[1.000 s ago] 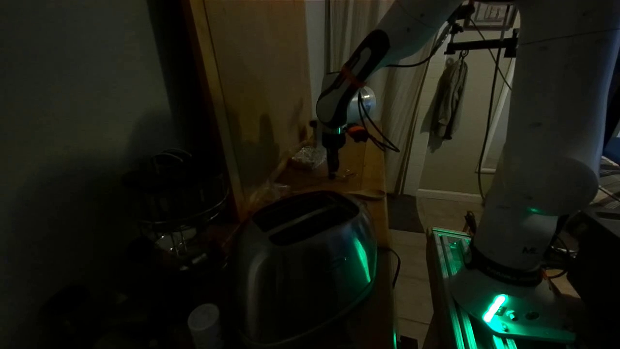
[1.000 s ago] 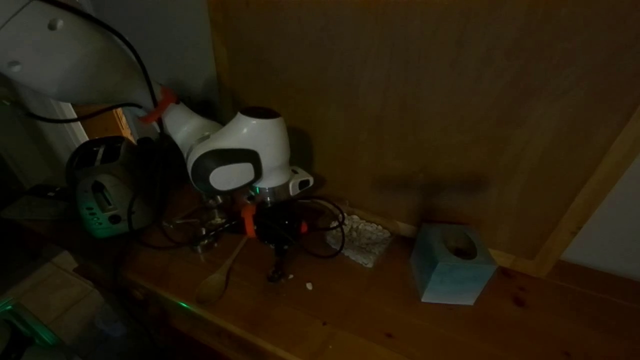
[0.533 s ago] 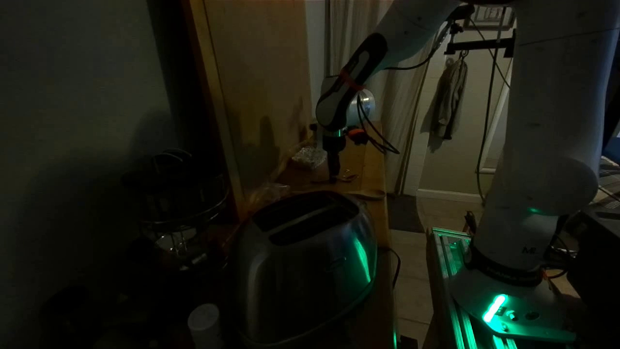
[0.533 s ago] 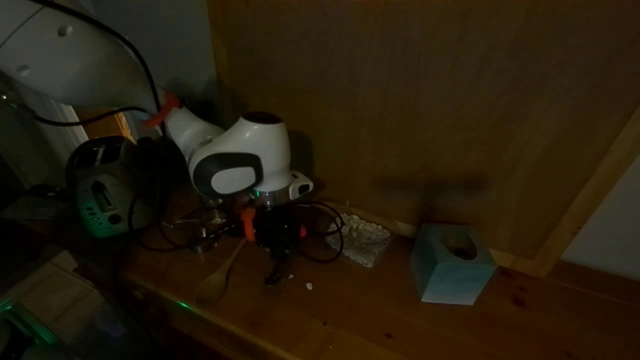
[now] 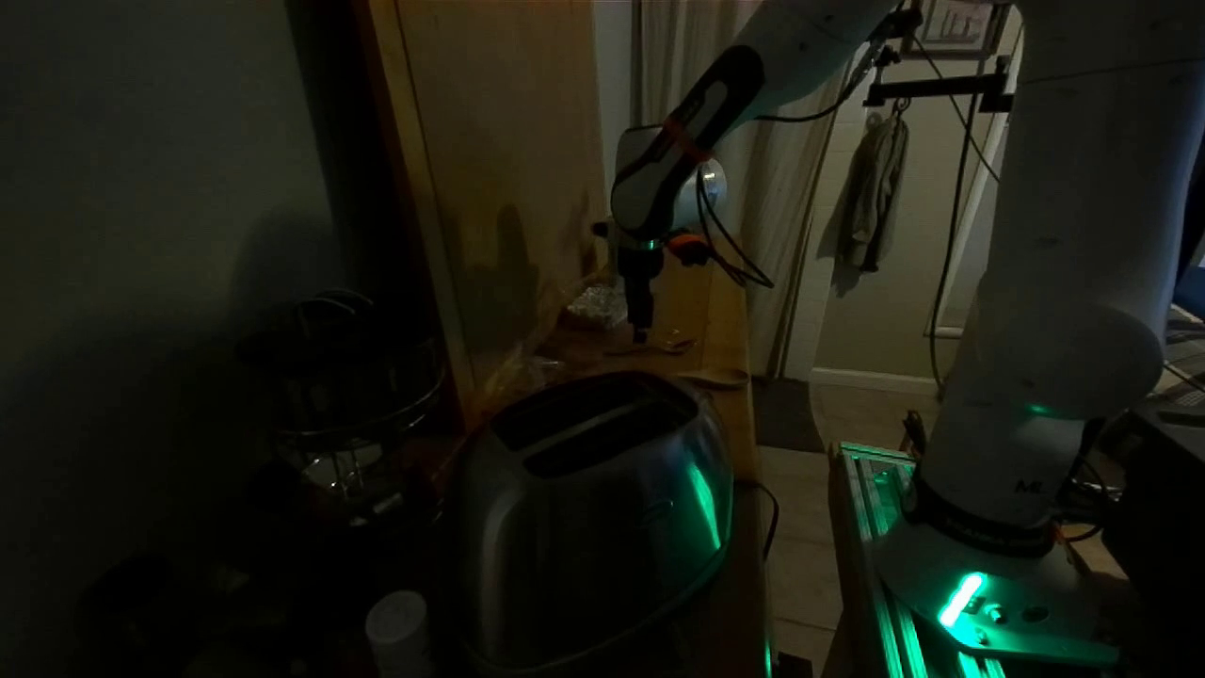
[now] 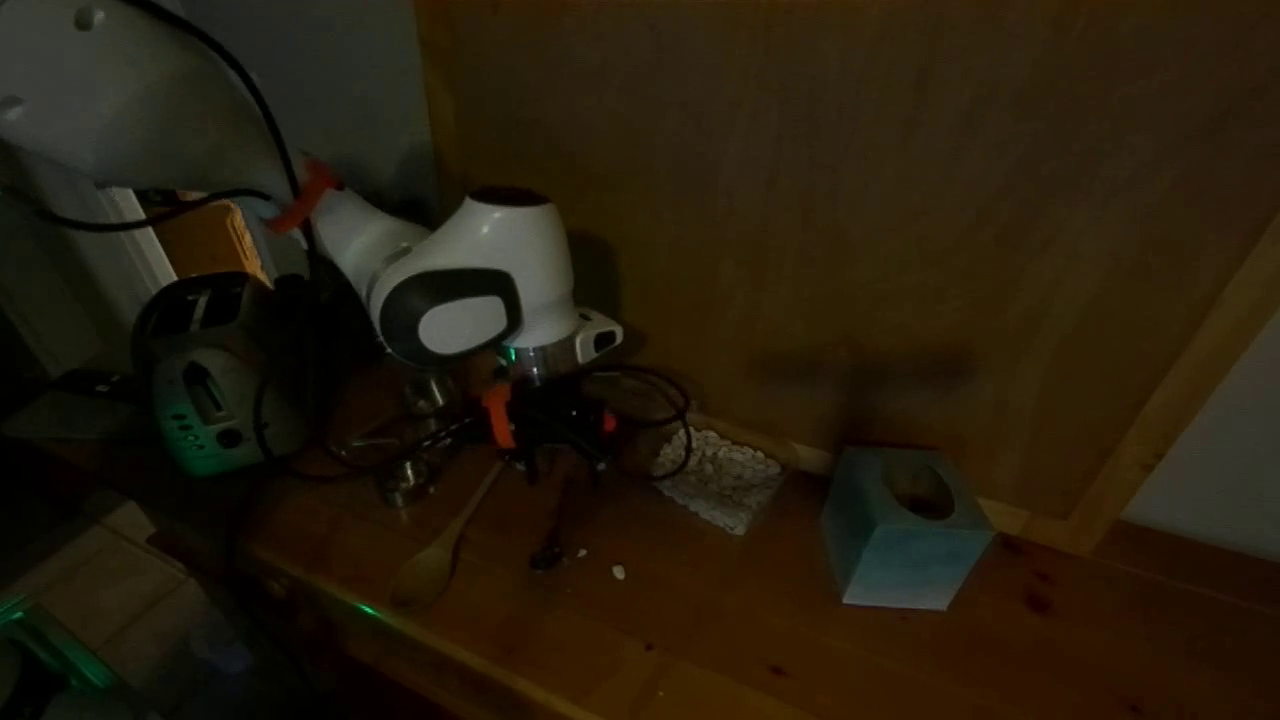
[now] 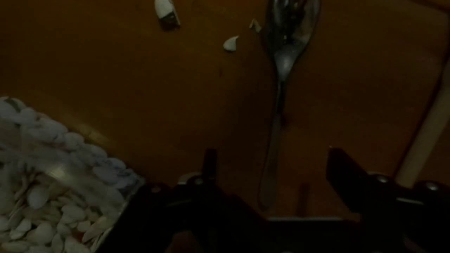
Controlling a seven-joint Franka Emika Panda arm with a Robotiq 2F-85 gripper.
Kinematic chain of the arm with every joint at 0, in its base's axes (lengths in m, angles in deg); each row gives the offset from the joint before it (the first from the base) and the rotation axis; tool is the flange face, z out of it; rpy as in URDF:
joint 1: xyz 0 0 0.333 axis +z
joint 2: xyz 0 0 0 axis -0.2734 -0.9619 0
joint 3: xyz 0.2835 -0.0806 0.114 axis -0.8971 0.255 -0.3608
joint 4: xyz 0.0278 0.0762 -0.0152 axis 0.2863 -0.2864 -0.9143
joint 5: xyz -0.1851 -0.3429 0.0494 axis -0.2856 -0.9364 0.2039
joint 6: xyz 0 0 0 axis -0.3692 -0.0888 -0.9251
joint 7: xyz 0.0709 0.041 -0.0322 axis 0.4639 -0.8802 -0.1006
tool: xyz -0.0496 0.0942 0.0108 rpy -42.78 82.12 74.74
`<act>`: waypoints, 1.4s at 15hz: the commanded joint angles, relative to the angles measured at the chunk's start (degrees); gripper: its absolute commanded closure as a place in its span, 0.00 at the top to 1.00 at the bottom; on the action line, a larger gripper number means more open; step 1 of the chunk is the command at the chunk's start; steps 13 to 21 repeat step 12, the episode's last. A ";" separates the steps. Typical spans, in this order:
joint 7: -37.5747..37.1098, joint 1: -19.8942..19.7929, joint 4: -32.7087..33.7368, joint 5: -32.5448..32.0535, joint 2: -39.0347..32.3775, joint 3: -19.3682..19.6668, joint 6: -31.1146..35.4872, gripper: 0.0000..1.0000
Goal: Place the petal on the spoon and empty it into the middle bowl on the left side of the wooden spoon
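Gripper [image 7: 272, 156] being spread, empty; slipping of metal spoon [image 7: 280, 96] is likely being risked by thin handle [image 7: 271, 165].

In an exterior view, the end effector [image 5: 641, 335] hangs above a spoon [image 5: 672, 347] on the tabletop [image 5: 725, 315]; a wooden spoon [image 5: 721, 379] lies beyond the toaster [image 5: 602, 537].

A shiny metal spoon [image 7: 276, 130] lies with its head near loose pale petals [image 7: 230, 44] (one dark at an end). Apart from it, the wooden spoon [image 6: 434, 562] lies near small metallic bowls [image 6: 405, 486].
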 commanded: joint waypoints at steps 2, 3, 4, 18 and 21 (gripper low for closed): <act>-4.07 0.45 -1.20 -4.60 9.10 -0.35 -4.49 1.00; -4.87 0.45 -1.33 -4.43 10.52 -0.34 -5.87 1.00; -6.28 0.41 -1.22 -4.79 11.87 -0.25 -7.64 1.00; -7.24 0.91 -0.53 -2.69 14.77 0.60 -12.14 1.00; -7.24 0.91 -0.53 -2.69 14.77 0.60 -12.14 1.00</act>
